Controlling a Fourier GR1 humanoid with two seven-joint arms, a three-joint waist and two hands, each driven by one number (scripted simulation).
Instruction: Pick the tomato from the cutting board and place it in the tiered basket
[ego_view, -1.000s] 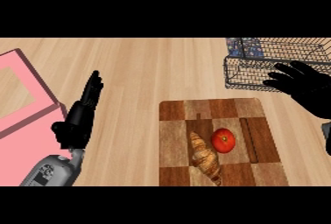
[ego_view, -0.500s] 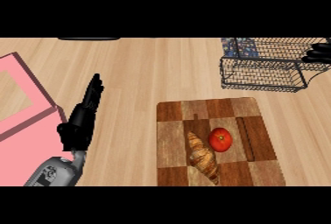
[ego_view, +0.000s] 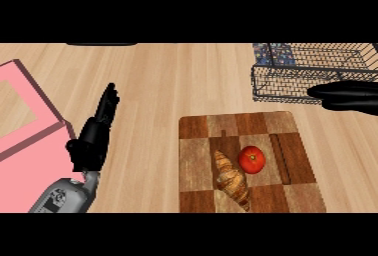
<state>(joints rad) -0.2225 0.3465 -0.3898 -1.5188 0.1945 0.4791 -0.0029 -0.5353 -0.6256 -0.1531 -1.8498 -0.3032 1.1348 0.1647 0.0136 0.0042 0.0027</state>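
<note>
In the head view, the tomato (ego_view: 252, 159), round and smooth red with a small pale highlight, is sitting near the middle of the cutting board (ego_view: 199, 150), just beside a croissant (ego_view: 231, 181). The left robot hand (ego_view: 94, 135) is resting released, fingers straight, toward the surface's (ego_view: 170, 85) left edge. The right robot hand (ego_view: 347, 95) is hovering at the tiered basket's (ego_view: 295, 82) near side; I cannot tell whether it is clenched.

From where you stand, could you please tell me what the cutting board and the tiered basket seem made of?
The cutting board looks like matte wood: a patchwork of light and dark brown blocks with grain streaks. The tiered basket appears to be dark metal wire, judging by its thin see-through mesh.
</note>
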